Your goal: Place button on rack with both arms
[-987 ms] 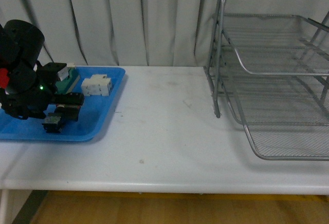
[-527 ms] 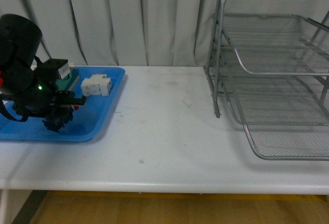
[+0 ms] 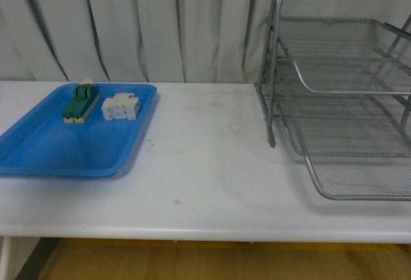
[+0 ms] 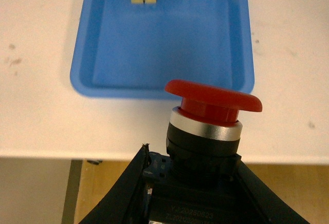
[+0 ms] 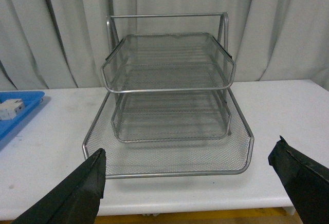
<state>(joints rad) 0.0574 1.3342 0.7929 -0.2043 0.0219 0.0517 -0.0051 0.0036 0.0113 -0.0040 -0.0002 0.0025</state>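
Red-capped and upright, the button [image 4: 211, 116] sits clamped by its black body in the left end effector [image 4: 198, 188], clear of the bench [image 3: 205, 164] and hanging over its near edge, with the blue tray [image 4: 164, 54] beyond it. A second ago the front view had the left arm crouched over that tray. Now the arm is gone from that view, and the tray holds only the green switch block [image 3: 79, 101] and the white terminal block [image 3: 120, 107], side by side at its far end. By that reading the pick is done, and what remains is the trip across to the rack [image 3: 340, 90], which stands well apart at the other end of the bench with nothing visible on its tiers.

The front view alone gives the layout: tray at one end, rack at the other, bare bench between, and neither arm nor button in sight. Only the left wrist view shows the button and the grip on it. Only the right wrist view shows the right end effector [image 5: 188, 152], its fingers spread wide with nothing between them, facing the open front of the rack. From here a hand-over or a supporting hold by that arm looks the likely next call, given that the task asks for both arms.
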